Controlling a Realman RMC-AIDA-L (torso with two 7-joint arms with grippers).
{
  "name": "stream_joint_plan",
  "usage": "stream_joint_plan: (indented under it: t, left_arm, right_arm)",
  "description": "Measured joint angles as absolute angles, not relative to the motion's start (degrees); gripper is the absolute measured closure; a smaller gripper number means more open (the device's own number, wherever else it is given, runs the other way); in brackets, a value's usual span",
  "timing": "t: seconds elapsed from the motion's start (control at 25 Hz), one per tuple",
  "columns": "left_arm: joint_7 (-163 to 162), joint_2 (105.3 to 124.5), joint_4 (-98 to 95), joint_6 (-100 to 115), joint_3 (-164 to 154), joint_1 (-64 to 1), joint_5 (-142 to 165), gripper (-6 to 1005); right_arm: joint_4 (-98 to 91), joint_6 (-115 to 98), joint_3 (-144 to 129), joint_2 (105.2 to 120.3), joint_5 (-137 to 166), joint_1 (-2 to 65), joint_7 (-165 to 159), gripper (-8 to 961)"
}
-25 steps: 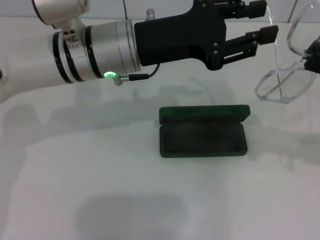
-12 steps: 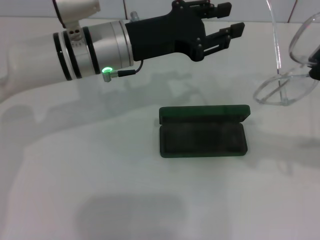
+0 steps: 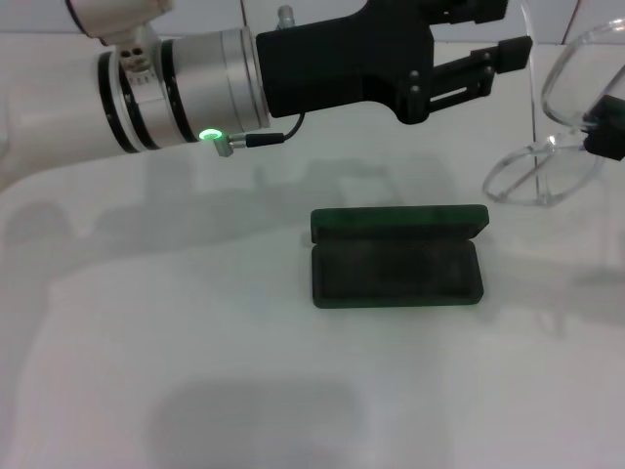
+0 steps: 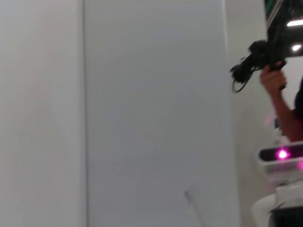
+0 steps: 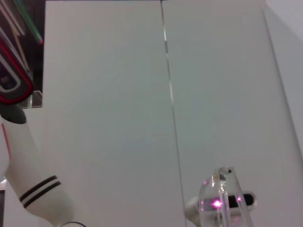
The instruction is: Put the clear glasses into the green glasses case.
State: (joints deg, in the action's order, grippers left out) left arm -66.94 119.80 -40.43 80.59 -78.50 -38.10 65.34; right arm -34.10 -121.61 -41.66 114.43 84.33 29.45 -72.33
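The clear glasses hang in the air at the far right of the head view, one thin arm standing upright. My right gripper shows only as a black part at the right edge, shut on their frame. A clear piece of the glasses also shows in the right wrist view. My left gripper reaches across the top of the head view, open, its fingertips just short of the upright glasses arm. The green glasses case lies open on the white table, below both grippers, its dark lining bare.
The left arm's white and silver forearm spans the upper left of the head view. White wall panels fill both wrist views. A person holding a camera stands at the edge of the left wrist view.
My left gripper drew back to the left, then came right again toward the glasses. The glasses, held by the right gripper, shifted slightly left. The case has not moved.
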Motion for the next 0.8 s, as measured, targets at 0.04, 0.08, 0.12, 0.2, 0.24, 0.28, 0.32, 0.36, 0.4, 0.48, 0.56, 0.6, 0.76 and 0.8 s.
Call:
stream_joint_plan:
  t: [0.04,0.08,0.12,0.2,0.24,0.28,0.32,0.36,0.4,0.48,0.56,0.6,0.76,0.8]
  left_arm:
    - [-67.0,119.83,-40.4,81.3,-78.5,-38.1,65.2,494]
    - [-67.1,119.85,-40.4,82.0,-78.5,-38.0,65.1,494]
    - [-67.3,119.86,-40.4,82.4,-78.5,-38.0,65.1,494]
    - [-67.4,119.87,-40.4,82.7,-78.5,-38.1,65.0,494]
    - [-67.4,119.88,-40.4,82.7,-78.5,-38.2,65.0,494]
    - [-67.4,119.88,-40.4,82.7,-78.5,-38.2,65.0,494]
    - [-67.4,119.88,-40.3,82.4,-78.5,-38.2,65.0,494]
    - [-67.3,119.89,-40.2,81.8,-78.5,-38.3,65.0,494]
    - [-67.2,119.89,-40.2,81.2,-78.5,-38.2,65.0,494]
    - [-66.9,119.89,-40.0,78.9,-78.4,-38.2,65.1,494]
    - [-66.9,119.88,-39.9,76.5,-78.4,-38.1,65.4,494]
    - [-66.9,119.87,-39.9,75.4,-78.4,-38.0,65.6,494]
    - [-66.8,119.83,-39.6,73.7,-78.5,-37.8,66.2,493]
    - [-66.8,119.82,-39.5,73.6,-78.5,-37.8,66.3,493]
  right_arm:
    - [-34.1,-121.3,-41.7,114.43,84.3,29.4,-72.3,893]
    - [-34.1,-120.8,-41.7,114.39,84.3,29.3,-72.3,893]
    - [-34.1,-120.6,-41.7,114.34,84.4,29.3,-72.3,893]
    - [-34.1,-120.5,-41.7,114.24,84.4,29.3,-72.3,893]
    - [-34.1,-120.4,-41.7,114.22,84.4,29.3,-72.3,893]
    - [-34.1,-120.4,-41.7,114.21,84.4,29.3,-72.3,893]
    - [-34.1,-120.5,-41.7,114.19,84.4,29.3,-72.3,893]
    - [-34.1,-120.6,-41.8,114.16,84.5,29.3,-72.3,893]
    - [-34.1,-120.8,-42.0,114.15,84.5,29.3,-72.3,893]
    - [-34.2,-121.2,-42.3,114.20,84.5,29.3,-72.3,893]
    - [-34.3,-122.2,-42.2,114.38,84.4,29.1,-71.6,893]
    - [-34.3,-122.6,-42.2,114.43,84.3,29.1,-71.2,893]
    - [-34.1,-123.1,-42.4,114.44,84.3,29.0,-70.7,893]
    - [-34.1,-123.0,-42.6,114.47,84.4,29.0,-70.7,893]
